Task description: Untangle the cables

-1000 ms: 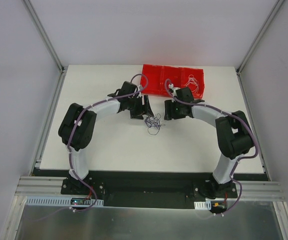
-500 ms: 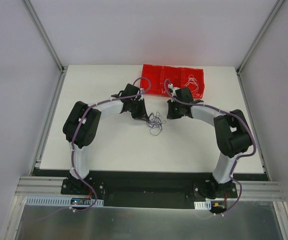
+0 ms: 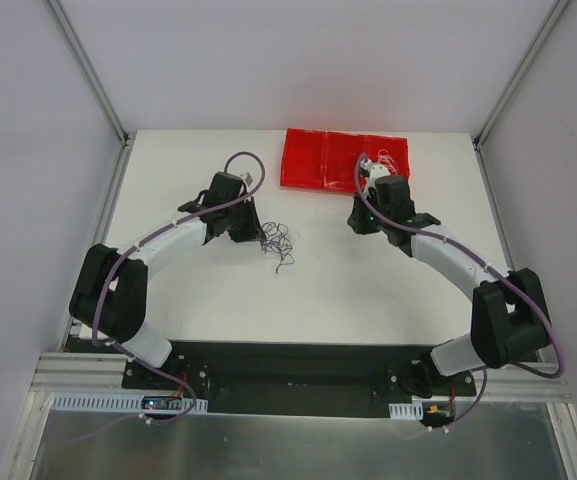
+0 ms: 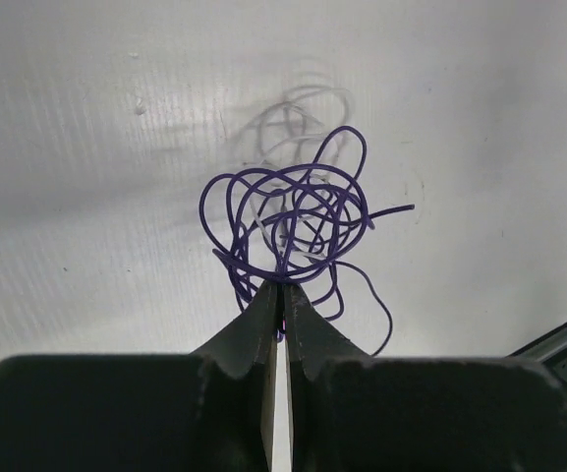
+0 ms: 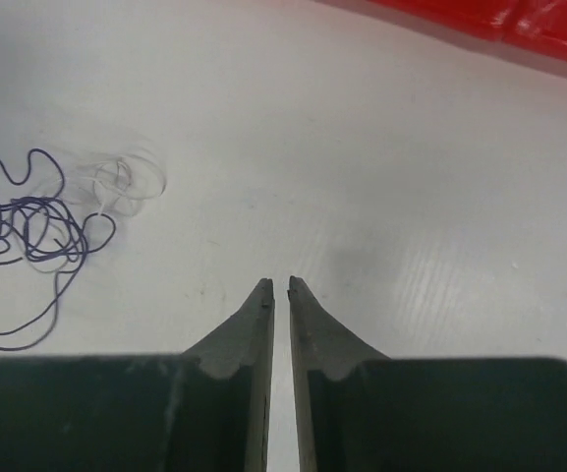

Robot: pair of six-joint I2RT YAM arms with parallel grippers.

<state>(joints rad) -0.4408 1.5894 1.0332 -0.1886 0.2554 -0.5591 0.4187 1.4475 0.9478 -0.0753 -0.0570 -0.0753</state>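
Observation:
The cables form a small clump on the white table, left of centre. In the left wrist view it is mostly dark purple loops with a white strand woven through. My left gripper is shut on a purple strand at the clump's near edge; from above it sits just left of the clump. My right gripper is shut with nothing visible between its tips. From above it is well right of the clump. The right wrist view shows the purple tangle and a faint white loop far left.
A red divided bin lies at the table's back edge, with thin white wires in its right compartment; its rim shows in the right wrist view. Frame posts stand at the back corners of the table.
Both grippers went from open to shut. The left arm pulled the clump to the left with it. The right arm swung away to the right, toward the bin.

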